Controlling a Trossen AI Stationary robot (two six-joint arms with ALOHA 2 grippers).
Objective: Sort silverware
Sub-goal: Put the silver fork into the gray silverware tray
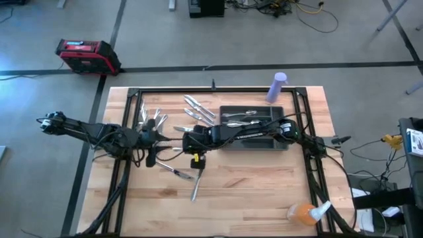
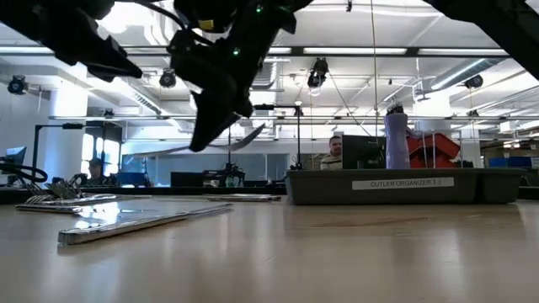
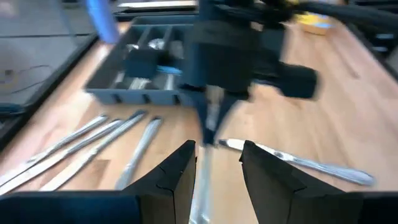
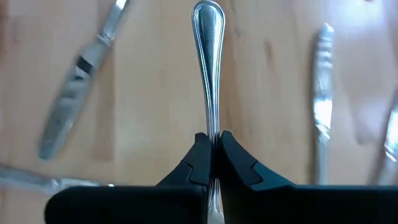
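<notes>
Right gripper clamped on silverware handle, held above table centre; business end hidden. Left gripper fingers apart just beside, blurred. Tray contents indistinct from above.

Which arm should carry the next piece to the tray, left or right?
Right. Its end effector is already shut on a utensil handle, lifted off the table, with the tray beside that arm. The left end effector is open and holds nothing.

Robotics lab: concrete floor with loose cables, monitors, ceiling strip lights.
</notes>
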